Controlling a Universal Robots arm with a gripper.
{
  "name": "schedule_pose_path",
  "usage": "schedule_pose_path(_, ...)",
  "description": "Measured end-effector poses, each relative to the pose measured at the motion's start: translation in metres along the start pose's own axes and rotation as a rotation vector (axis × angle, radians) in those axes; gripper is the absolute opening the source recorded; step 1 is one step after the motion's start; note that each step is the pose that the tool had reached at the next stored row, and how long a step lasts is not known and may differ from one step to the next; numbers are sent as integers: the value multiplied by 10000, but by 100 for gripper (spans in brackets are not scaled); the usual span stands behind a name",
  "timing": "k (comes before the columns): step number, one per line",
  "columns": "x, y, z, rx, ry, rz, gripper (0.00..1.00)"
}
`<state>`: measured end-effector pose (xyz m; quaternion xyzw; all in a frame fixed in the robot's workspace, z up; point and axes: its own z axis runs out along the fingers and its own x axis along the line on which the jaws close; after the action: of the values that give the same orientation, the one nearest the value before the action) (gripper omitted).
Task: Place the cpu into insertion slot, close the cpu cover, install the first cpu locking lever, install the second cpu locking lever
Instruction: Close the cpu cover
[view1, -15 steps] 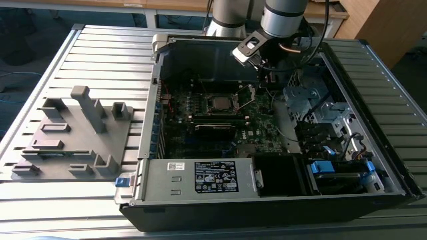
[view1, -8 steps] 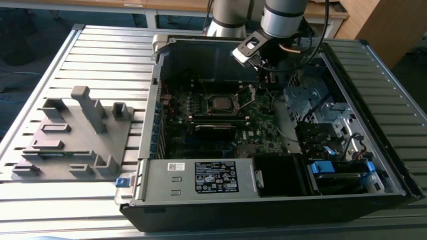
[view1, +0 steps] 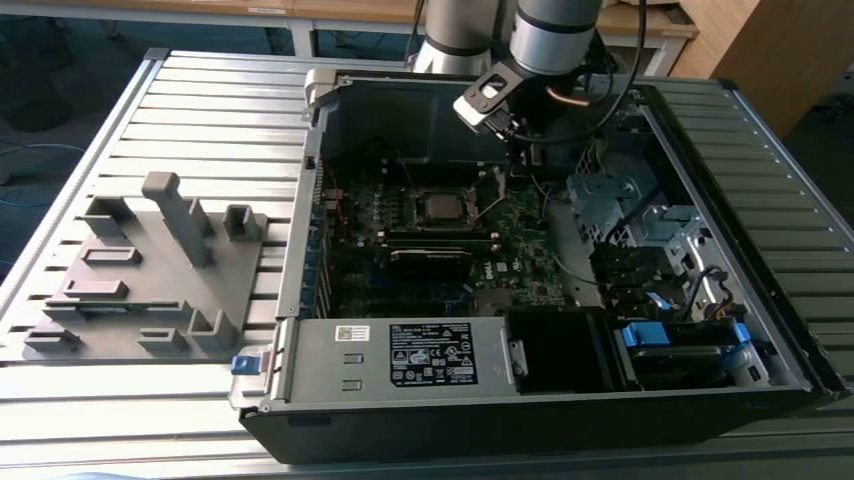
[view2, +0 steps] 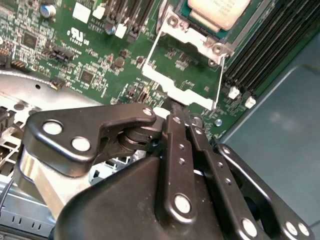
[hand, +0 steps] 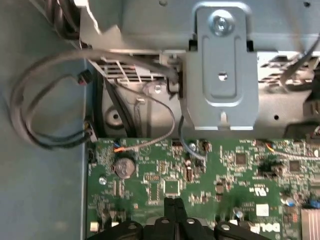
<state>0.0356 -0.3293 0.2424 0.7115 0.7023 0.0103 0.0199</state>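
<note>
The cpu (view1: 441, 207) (view2: 217, 9) lies silver top up in the insertion slot (view1: 418, 199) on the green motherboard (view1: 514, 265). The cpu cover (view2: 186, 70), a silvery frame with a square window, is swung open away from the chip, hinged at the two screws beside it. Thin strips of the frame run along the cover's two sides. My gripper (view2: 175, 114) (view1: 523, 158) (hand: 173, 202) is shut, its black fingertips right at the cover's free edge. I cannot tell whether they pinch that edge or just touch it.
The open computer case (view1: 747, 330) walls in the board. A drive cage (view1: 627, 205) and cables stand at the exterior view's right, a power supply box (view1: 400, 355) in front. A grey fixture block (view1: 147, 270) sits on the slatted table. Loose cables (hand: 40, 100) and a metal bracket (hand: 222, 75) border the board.
</note>
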Motion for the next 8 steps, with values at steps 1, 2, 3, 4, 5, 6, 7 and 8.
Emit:
schedule_pose_path(1,0,-30,-1,-40,0,1,11)
schedule_pose_path(2,-1,-64,-3,-86,1,3,11)
schedule_pose_path(3,-2,-96,-5,-133,1,2,11)
schedule_pose_path(4,-2,-131,-6,-184,1,4,11)
schedule_pose_path(5,-2,-168,-7,-239,3,4,11)
schedule_pose_path(6,-3,-205,-9,-292,4,5,11)
schedule_pose_path(7,-3,-245,-10,-348,5,6,11)
schedule_pose_path(8,-4,-286,-12,-405,6,5,11)
